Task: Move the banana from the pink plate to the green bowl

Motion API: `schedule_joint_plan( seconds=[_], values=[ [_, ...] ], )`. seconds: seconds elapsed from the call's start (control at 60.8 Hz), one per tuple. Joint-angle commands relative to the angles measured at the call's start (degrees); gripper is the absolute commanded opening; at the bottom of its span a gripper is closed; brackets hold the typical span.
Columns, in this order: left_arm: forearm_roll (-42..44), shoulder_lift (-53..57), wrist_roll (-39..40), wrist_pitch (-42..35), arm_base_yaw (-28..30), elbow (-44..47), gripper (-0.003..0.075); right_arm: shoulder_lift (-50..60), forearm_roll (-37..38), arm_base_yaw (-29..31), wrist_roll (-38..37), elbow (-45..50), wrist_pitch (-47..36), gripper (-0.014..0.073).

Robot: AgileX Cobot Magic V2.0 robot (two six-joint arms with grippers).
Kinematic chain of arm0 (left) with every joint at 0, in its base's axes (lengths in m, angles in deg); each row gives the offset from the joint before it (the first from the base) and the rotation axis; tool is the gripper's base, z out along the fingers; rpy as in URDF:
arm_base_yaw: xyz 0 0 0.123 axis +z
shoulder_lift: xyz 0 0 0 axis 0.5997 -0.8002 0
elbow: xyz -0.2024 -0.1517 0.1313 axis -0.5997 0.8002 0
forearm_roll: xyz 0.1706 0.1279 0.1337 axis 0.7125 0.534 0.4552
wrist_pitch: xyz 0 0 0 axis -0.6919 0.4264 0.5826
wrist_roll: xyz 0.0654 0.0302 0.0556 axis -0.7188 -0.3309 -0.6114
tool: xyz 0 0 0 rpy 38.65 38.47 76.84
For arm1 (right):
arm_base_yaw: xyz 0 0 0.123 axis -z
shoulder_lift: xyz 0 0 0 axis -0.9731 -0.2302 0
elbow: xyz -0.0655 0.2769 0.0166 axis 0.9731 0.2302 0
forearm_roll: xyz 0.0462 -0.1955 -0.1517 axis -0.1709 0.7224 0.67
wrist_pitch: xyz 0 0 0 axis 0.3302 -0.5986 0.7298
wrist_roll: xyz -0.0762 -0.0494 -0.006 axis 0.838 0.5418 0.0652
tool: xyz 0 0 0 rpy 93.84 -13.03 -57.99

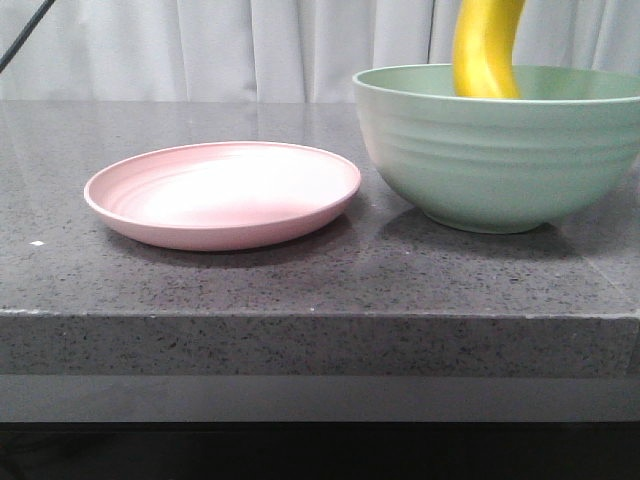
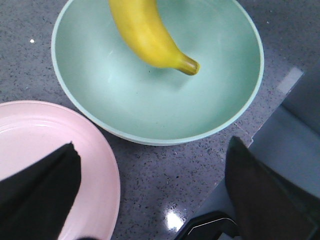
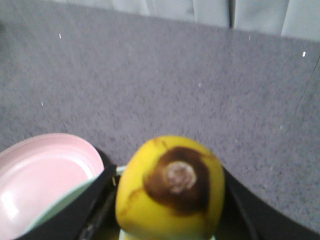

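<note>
The yellow banana [image 1: 487,45] hangs upright with its lower end inside the green bowl [image 1: 500,150], clear of the bowl's floor in the left wrist view [image 2: 150,37]. My right gripper [image 3: 167,212] is shut on the banana [image 3: 170,185], whose brown end faces the camera; this gripper is out of the front view. The pink plate [image 1: 222,195] lies empty to the left of the bowl. My left gripper [image 2: 152,165] is open and empty, above the table between the plate [image 2: 45,135] and the bowl [image 2: 160,105].
The grey speckled table [image 1: 320,270] ends at a front edge just ahead of the plate and bowl. A pale curtain [image 1: 250,45] hangs behind the table. In the left wrist view the table edge [image 2: 285,87] runs close beside the bowl.
</note>
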Motion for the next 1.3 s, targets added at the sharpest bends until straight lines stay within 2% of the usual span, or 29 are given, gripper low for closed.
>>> schedule_joint_plan(
  seconds=[0.0, 0.181, 0.444, 0.576, 0.74, 0.806, 0.888, 1.02, 1.086, 1.184, 1.234, 1.283],
  values=[
    [-0.4, 1.9, 0.5, -3.7, -0.2, -1.8, 0.0575, -0.6, 0.0, 0.2, 0.8, -2.2, 1.2, 0.0118],
    [-0.4, 1.9, 0.5, -3.7, -0.2, -1.8, 0.0575, -2.8, 0.0, 0.2, 0.8, -2.2, 2.9, 0.0154],
    [-0.8, 1.9, 0.5, -3.7, -0.2, -1.8, 0.0575, -2.7, -0.1, 0.2, 0.8, -2.2, 2.9, 0.043],
    [-0.8, 1.9, 0.5, -3.7, -0.2, -1.8, 0.0575, -2.5, -0.1, 0.2, 0.8, -3.0, 3.4, 0.0447],
    [-0.8, 1.9, 0.5, -3.9, -0.2, -1.8, 0.0575, -1.0, 0.0, 0.2, 0.7, -5.8, 8.3, 0.0442],
    [-0.8, 1.9, 1.1, -4.8, -0.2, -1.8, 0.0571, -0.2, 0.1, 0.2, 0.5, -7.3, 10.0, 0.0409],
    [-0.7, 1.9, 1.5, -6.6, -0.2, -1.8, 0.0532, 1.3, 0.8, 0.2, -1.9, -8.6, 10.6, 0.0285],
    [-0.4, 1.8, 1.5, -9.4, 0.8, -1.8, 0.036, 4.4, 4.0, 0.2, -8.4, -9.5, 11.6, 0.0021],
    [0.0, 1.8, 1.5, -11.3, 2.6, -1.8, 0.0253, 5.7, 6.9, 0.2, -11.8, -9.8, 12.4, -0.0066],
    [0.0, 1.8, 1.5, -14.5, 6.9, -1.8, 0.0062, 7.7, 13.6, 0.2, -21.3, -10.2, 12.7, -0.0056],
    [0.0, 1.8, 1.5, -15.4, 9.4, -1.8, -0.0023, 8.4, 19.4, 0.2, -28.9, -11.0, 13.7, -0.0061],
    [0.0, 1.8, 1.5, -15.6, 12.1, -1.8, -0.002, 9.0, 26.5, 0.2, -36.8, -12.1, 16.0, -0.0062]
  ],
)
